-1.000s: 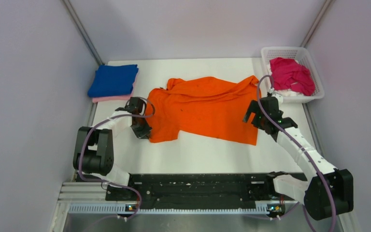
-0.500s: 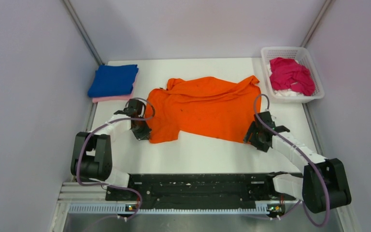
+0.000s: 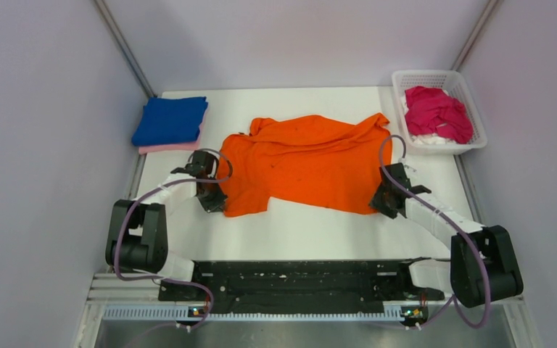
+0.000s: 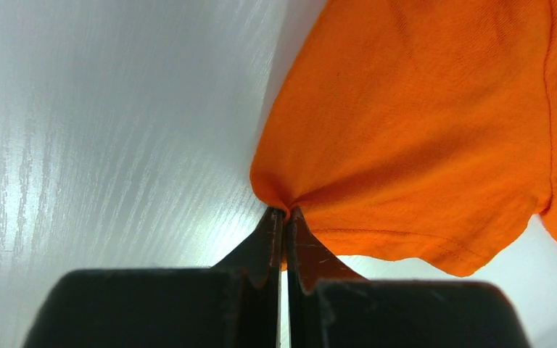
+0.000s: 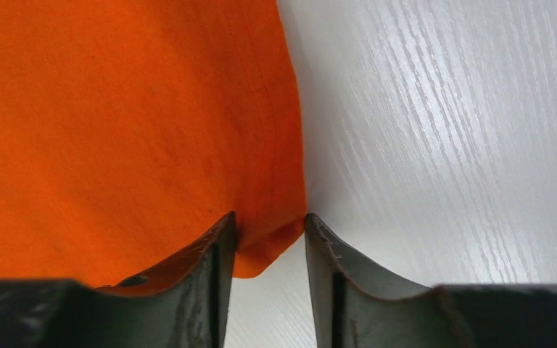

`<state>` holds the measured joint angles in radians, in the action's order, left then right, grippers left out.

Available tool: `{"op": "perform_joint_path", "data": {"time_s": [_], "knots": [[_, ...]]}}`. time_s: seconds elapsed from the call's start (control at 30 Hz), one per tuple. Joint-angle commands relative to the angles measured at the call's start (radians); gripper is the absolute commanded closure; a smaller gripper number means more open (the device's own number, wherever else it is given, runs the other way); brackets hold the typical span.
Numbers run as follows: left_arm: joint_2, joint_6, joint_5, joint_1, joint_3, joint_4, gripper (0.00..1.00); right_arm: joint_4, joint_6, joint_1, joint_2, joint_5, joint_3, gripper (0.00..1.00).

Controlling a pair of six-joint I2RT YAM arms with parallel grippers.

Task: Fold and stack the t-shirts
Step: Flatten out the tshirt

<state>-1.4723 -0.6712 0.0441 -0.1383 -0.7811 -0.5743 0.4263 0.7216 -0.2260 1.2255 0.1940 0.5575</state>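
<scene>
While left gripper (image 4: 284, 212) pinches orange t-shirt (image 4: 421, 130), edge hidden, right gripper (image 5: 270, 225) parted

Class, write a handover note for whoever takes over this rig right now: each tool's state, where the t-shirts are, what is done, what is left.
Left tool: shut on the orange t-shirt, pinching its near left edge.
Right tool: open, straddling that shirt's near right corner, not yet closed.
Done: blue t-shirt folded on top of the pink t-shirt, far left of the table.
Left: fold the orange one, which is spread at centre, and stack it. The magenta t-shirt lies crumpled in the basket.
</scene>
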Motion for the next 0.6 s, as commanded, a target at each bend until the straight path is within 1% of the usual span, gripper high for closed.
{"op": "perform_joint_path", "data": {"time_s": [0.0, 0.07, 0.13, 0.3, 0.43, 0.57], "knots": [[0.041, -0.002, 0.002, -0.003, 0.003, 0.024, 1.00, -0.045, 0.023, 0.002, 0.061, 0.003, -0.008, 0.65], [0.055, -0.001, 0.014, -0.003, -0.002, 0.025, 1.00, -0.053, 0.025, 0.000, 0.061, 0.026, -0.006, 0.74], [0.081, 0.001, 0.035, -0.003, -0.011, 0.031, 1.00, -0.039, 0.024, 0.000, 0.042, 0.064, 0.011, 0.99], [0.178, 0.001, 0.129, -0.001, -0.093, 0.050, 1.00, -0.048, -0.014, 0.000, -0.100, 0.104, 0.098, 1.00], [0.282, 0.017, 0.101, -0.001, -0.224, 0.030, 1.00, -0.030, -0.050, -0.001, -0.237, 0.115, 0.208, 1.00], [0.399, 0.046, 0.062, -0.002, -0.368, 0.047, 1.00, 0.009, -0.103, 0.000, -0.352, 0.111, 0.345, 1.00]]}}
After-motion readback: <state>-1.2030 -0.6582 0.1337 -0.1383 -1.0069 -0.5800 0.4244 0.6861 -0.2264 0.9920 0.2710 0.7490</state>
